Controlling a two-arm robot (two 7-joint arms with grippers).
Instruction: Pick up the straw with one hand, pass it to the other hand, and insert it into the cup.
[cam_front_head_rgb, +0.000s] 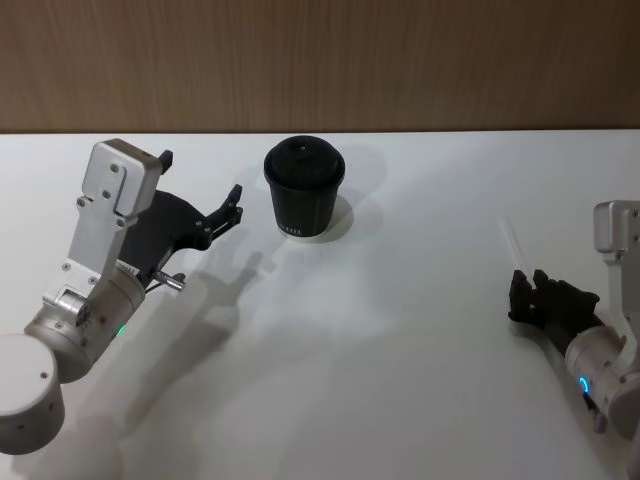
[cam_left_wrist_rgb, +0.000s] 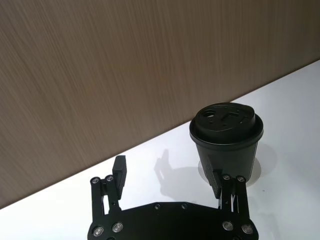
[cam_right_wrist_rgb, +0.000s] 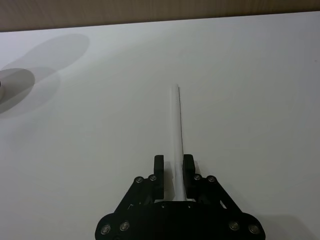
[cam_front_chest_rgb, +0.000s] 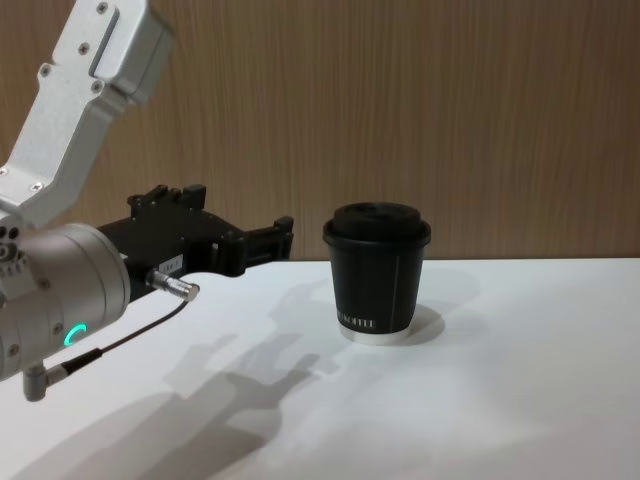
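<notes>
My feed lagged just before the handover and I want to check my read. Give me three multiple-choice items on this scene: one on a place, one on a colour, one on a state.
1. Where is the cup relative to the left gripper?
A. Upright on the table, to the gripper's right and apart from it
B. Clamped between its fingers
C. Lying on its side beneath it

2. What colour is the straw?
A. Black
B. White
C. Red

3. What state is the right gripper in?
A. Open, holding nothing
B. Shut on the cup
C. Shut on the straw

Answers:
1 A: the head view shows bare table between the open fingertips and the standing cup.
2 B: it shows white against the black fingers.
3 A: the right wrist view shows a gap between the left finger and the straw.
</notes>
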